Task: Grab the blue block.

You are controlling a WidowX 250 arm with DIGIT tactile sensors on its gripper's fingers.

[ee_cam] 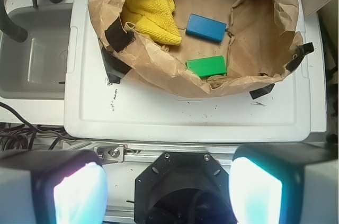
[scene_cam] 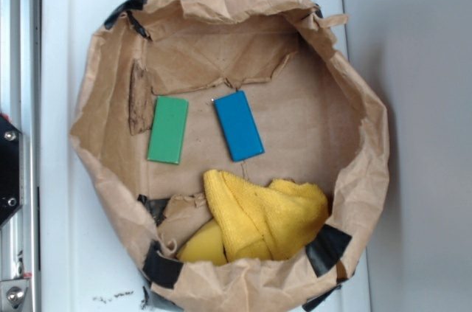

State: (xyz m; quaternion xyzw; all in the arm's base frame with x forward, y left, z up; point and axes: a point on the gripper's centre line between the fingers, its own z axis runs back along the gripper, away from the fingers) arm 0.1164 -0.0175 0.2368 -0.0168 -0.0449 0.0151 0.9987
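the tool (ee_cam: 168,189), seen only in the wrist view, stands wide open and empty, well back from the crumpled brown paper bag (scene_cam: 354,179) on the white bench (ee_cam: 185,118). the flat bright blue rectangular block (ee_cam: 206,27) lies ahead inside it, beyond the flat green rectangular block (ee_cam: 206,66). risk: grabbing the green one, or snagging the bag rim. only the exterior view shows both blocks whole.

- Blue block (scene_cam: 238,126): smooth, hard, slight sheen.
- Green block (scene_cam: 168,130): same smooth finish.
- Brown paper bag (scene_cam: 346,105), far ahead of the gripper (ee_cam: 168,188): crumpled, matt.
- Yellow cloth (scene_cam: 264,212): soft, nubby.
- White board (ee_cam: 185,113): scuffed plastic.
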